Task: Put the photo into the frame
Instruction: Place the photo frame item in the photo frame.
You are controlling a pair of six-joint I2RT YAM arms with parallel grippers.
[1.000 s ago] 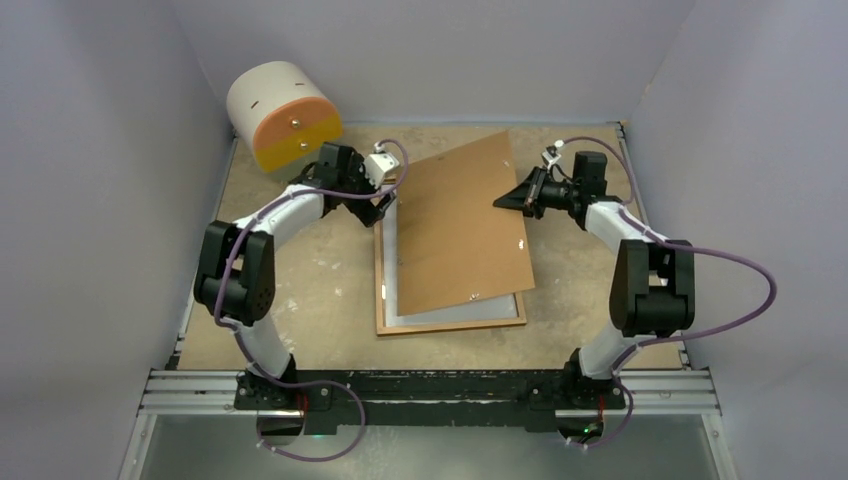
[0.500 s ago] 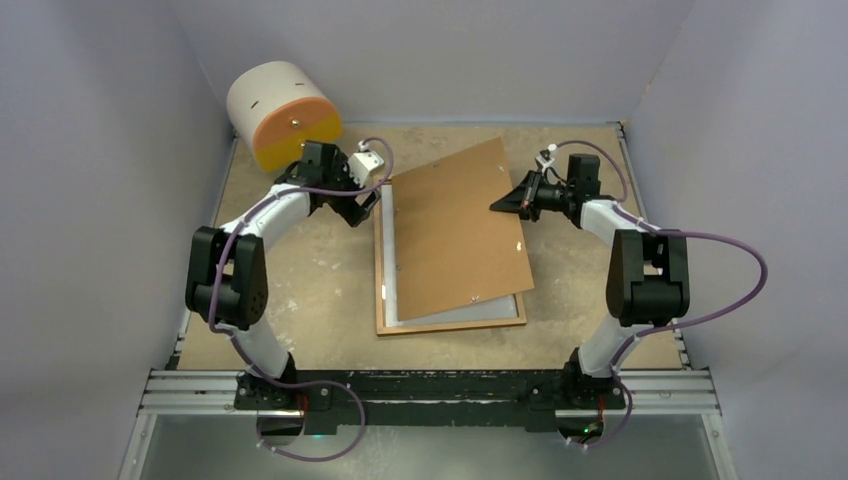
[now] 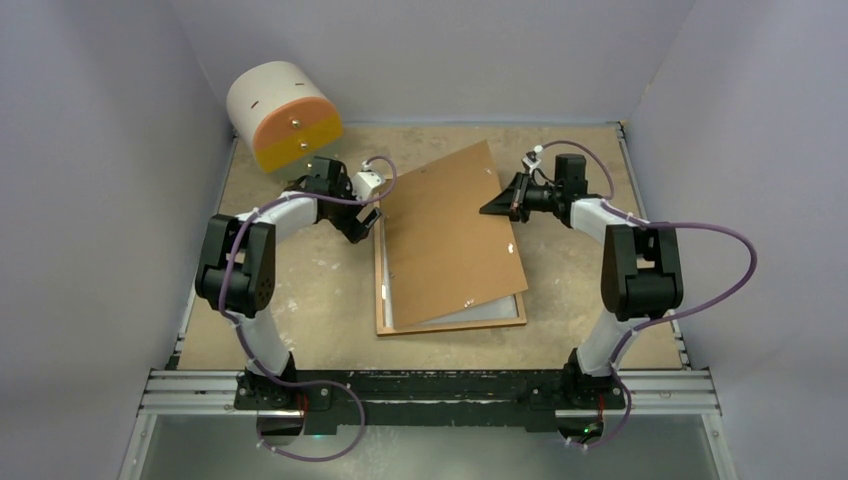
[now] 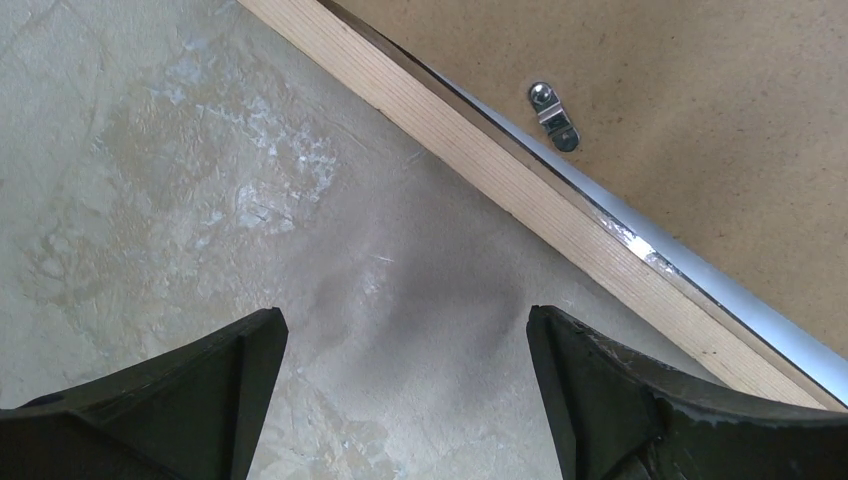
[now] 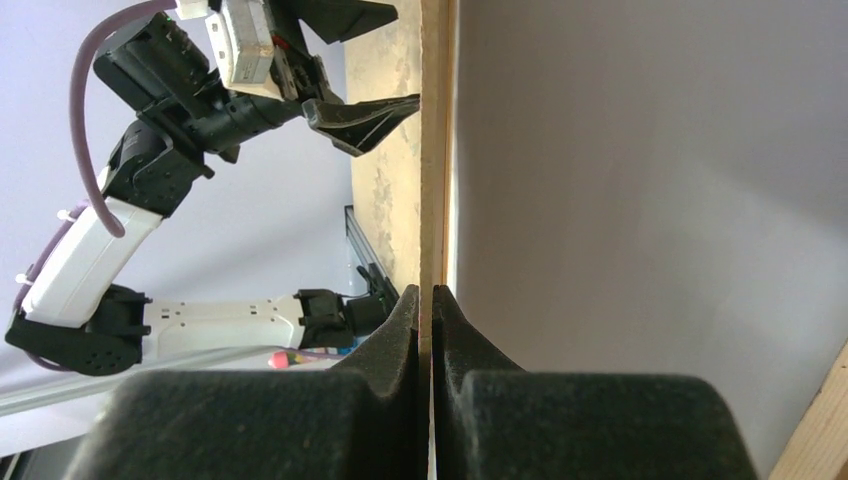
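Note:
The frame (image 3: 450, 326) lies flat mid-table; its wooden left rail (image 4: 500, 170) crosses the left wrist view. A brown backing board (image 3: 450, 230) leans over it, right edge raised. My right gripper (image 3: 490, 208) is shut on that raised edge, and its jaws (image 5: 425, 292) pinch the thin board (image 5: 432, 150) seen edge-on. My left gripper (image 3: 365, 228) hovers open over bare table just left of the frame's far left corner, nothing between its jaws (image 4: 405, 325). A pale surface (image 3: 455, 311) fills the frame under the board. I cannot tell whether it is the photo's back or glass.
A white cylinder with an orange face (image 3: 283, 115) stands at the far left corner. Grey walls close in three sides. A small metal clip (image 4: 553, 117) sits on the board near the frame rail. The arms' base rail (image 3: 430, 390) runs along the near edge.
My right gripper has moved left with the board's edge, tilting the board flatter. My left gripper has drawn back from the board's left corner toward the table beside the frame.

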